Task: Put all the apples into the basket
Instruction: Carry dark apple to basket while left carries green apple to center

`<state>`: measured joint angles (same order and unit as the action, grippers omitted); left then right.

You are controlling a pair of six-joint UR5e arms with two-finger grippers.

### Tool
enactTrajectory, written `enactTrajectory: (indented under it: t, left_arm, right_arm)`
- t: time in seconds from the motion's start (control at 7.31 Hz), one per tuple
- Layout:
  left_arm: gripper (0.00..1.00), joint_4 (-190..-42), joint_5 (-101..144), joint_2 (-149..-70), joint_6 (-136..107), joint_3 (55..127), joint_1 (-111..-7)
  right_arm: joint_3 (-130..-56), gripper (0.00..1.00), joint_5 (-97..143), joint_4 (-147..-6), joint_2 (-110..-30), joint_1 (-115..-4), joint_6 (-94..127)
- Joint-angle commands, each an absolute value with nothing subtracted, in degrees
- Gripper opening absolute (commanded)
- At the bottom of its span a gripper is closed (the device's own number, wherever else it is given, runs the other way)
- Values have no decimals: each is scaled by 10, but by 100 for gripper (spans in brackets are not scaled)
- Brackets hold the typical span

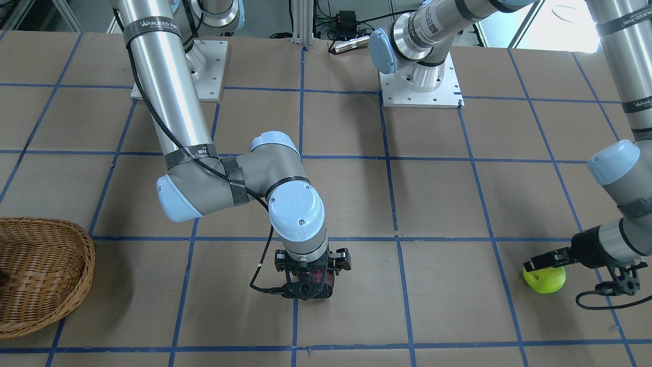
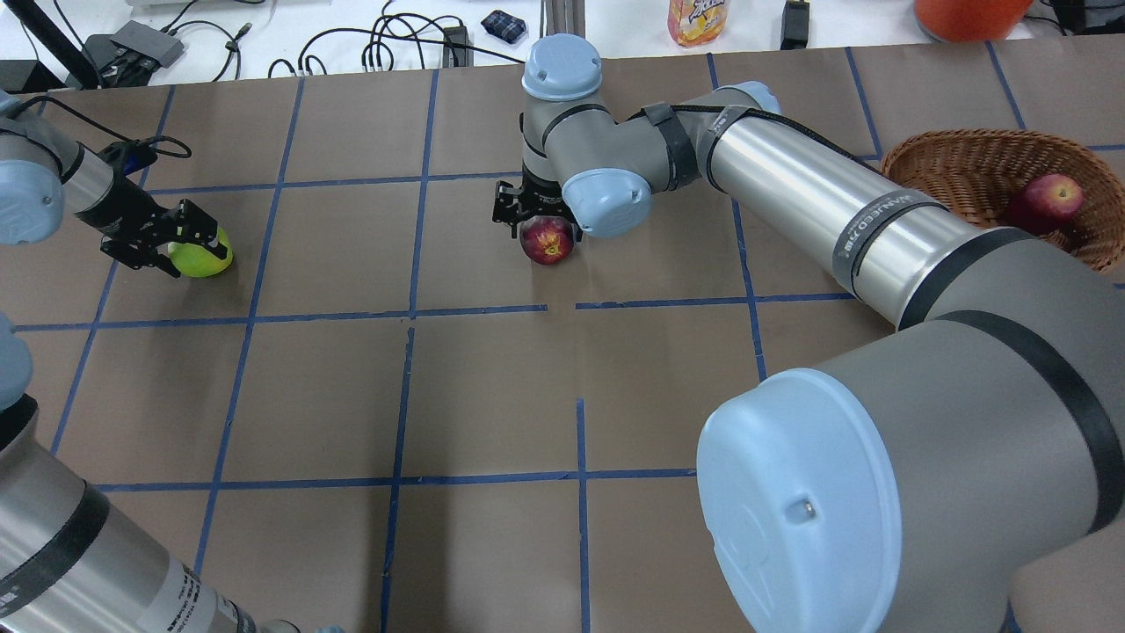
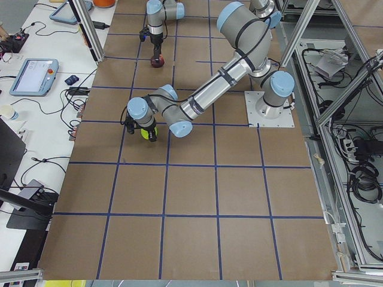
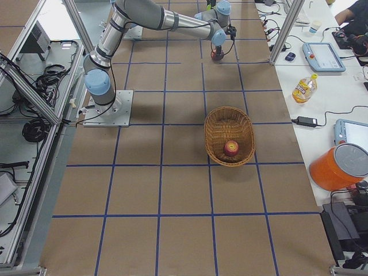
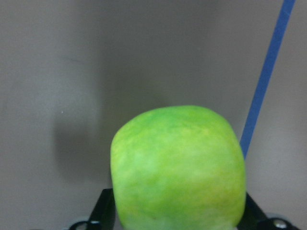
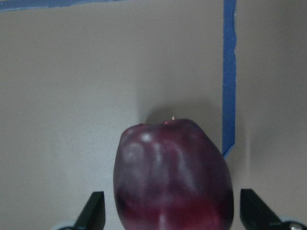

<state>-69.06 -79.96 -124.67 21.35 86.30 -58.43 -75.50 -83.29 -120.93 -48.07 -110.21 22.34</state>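
Apples, count: three, one green, one maroon, one red.
Basket, count: one wicker basket [image 2: 945,163] at the robot's right end of the table [image 2: 492,396].
Red apple [image 2: 1051,197]: lying inside the basket.
Maroon apple [image 2: 547,241]: on the table near the middle, well apart from the basket and directly under the right arm's wrist.
Green apple [image 2: 204,257]: on the table at the robot's left end, far from the basket.
Right gripper [image 2: 534,214]: pointing straight down over the maroon apple. It is wide, with a finger on each side and not touching.
Left gripper [image 2: 174,246]: reaching in low and tilted, with its fingers against the green apple's sides. Whether it is actually clamping, I cannot tell.
Right wrist view adds: a clear gap between each of the fingers [image 6: 96,211] and the maroon skin. A blue tape line [image 6: 229,72] runs just beside the apple.
Left wrist view adds: the green apple fills the space between the fingers, with no gap visible.
Front-facing view lacks: the red apple. The basket is cut by the frame edge there, and the maroon apple is almost hidden under the wrist.
Right side view adds: the whole oval of the basket, with the red apple towards one end.
Left side view adds: the green apple tucked under the near arm's gripper.
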Motion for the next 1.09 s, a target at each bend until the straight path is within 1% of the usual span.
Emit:
enactTrajectory:
  t: [0.0, 0.14, 0.27, 0.41, 0.55, 0.68, 0.82, 0.96]
  left_arm:
    - [12, -711, -802, -1230, 220, 855, -592]
    - [12, -726, -802, -1211, 217, 860, -598]
    - [12, -776, -782, -1189, 216, 868, -610]
    - [12, -824, -738, -1168, 212, 881, -633]
    - [11, -836, -722, -1146, 167, 910, -662]
    - [11, -830, -721, -1125, 86, 943, -708]
    - [11, -811, -716, -1109, 26, 960, -761]
    - [11, -786, -658, -1105, -42, 965, -806]
  right_arm:
    - [-755, 96, -831, -1207, -467, -1102, 222]
    - [-755, 37, -831, -1205, -467, -1102, 218]
    - [-756, 0, -831, -1202, -469, -1102, 216]
    - [-753, 0, -835, -1187, -488, -1100, 217]
    - [-752, 0, -845, -1109, -530, -1084, 213]
    - [-754, 0, -877, -1048, -572, -1045, 207]
    - [-759, 0, -877, -1006, -602, -993, 187]
    - [-760, 0, -883, -973, -627, -938, 127]
